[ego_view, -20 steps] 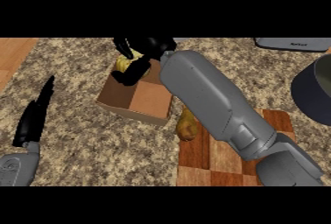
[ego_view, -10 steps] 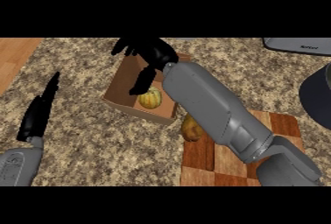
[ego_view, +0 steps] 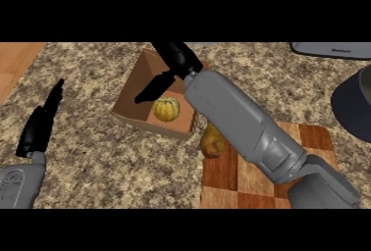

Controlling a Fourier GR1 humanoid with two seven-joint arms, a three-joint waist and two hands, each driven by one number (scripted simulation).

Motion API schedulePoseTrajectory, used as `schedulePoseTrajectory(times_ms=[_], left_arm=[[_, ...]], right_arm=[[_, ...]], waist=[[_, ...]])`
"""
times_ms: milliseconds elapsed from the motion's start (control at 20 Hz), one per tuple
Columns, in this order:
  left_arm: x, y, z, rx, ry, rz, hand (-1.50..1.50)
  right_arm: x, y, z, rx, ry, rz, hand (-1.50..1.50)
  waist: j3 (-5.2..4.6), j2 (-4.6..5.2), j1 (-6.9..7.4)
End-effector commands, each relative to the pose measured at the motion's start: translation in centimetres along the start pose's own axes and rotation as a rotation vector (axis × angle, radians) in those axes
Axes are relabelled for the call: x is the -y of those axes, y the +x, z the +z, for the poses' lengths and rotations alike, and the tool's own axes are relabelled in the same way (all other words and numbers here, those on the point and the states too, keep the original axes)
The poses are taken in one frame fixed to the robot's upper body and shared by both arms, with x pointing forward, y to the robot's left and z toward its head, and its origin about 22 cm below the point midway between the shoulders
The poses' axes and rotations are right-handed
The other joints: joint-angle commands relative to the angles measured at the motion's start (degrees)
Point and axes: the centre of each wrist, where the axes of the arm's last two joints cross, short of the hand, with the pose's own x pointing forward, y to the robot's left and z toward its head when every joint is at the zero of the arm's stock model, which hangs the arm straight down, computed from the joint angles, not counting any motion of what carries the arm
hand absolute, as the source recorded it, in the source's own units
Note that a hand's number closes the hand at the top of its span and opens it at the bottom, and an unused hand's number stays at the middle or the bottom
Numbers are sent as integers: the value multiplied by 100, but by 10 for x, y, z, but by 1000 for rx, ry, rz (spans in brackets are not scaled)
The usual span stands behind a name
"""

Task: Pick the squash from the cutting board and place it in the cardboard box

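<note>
A ribbed yellow-orange squash (ego_view: 166,109) lies on the floor of the open cardboard box (ego_view: 132,100). My right hand (ego_view: 172,67) hangs over the box, fingers spread and relaxed, holding nothing; its thumb points down toward the squash without touching it. My right forearm (ego_view: 246,128) crosses the checkered cutting board (ego_view: 257,171). A yellowish pear (ego_view: 211,141) rests at the board's left edge, partly hidden by the forearm. My left hand (ego_view: 42,123) stays at the left edge, fingers straight and up.
A dark round pot (ego_view: 355,105) stands at the right edge. A grey appliance (ego_view: 334,49) shows at the top right. The counter is speckled stone, with a wooden strip (ego_view: 16,59) at the top left.
The squash has gone from my right hand into the box, and the hand has opened. The box is now less hidden by the hand.
</note>
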Motion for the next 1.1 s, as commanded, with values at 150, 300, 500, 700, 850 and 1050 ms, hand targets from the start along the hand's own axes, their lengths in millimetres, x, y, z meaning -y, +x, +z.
schedulePoseTrajectory(times_ms=[150,300,500,700,850,1050], left_arm=[[-8,-9,11,-25,31,21,0],[-13,-16,20,-35,43,6,0],[-18,-5,8,-29,66,0,0],[-19,-23,24,-25,62,-14,0],[-27,-19,18,-27,44,7,0],[-18,-23,22,-18,32,30,0]], right_arm=[[19,-10,-4,30,-117,-186,-150],[53,-17,-3,37,-109,-261,-150],[93,-31,5,1,-164,-238,-150],[137,-73,44,-24,-189,-233,-150],[174,-74,56,-37,-205,-219,-150],[211,-87,85,-19,-194,-195,-150]], waist=[[5,-34,-140],[8,-73,-308],[7,-38,-326],[9,-24,-296],[9,-18,-299],[12,24,-216]])
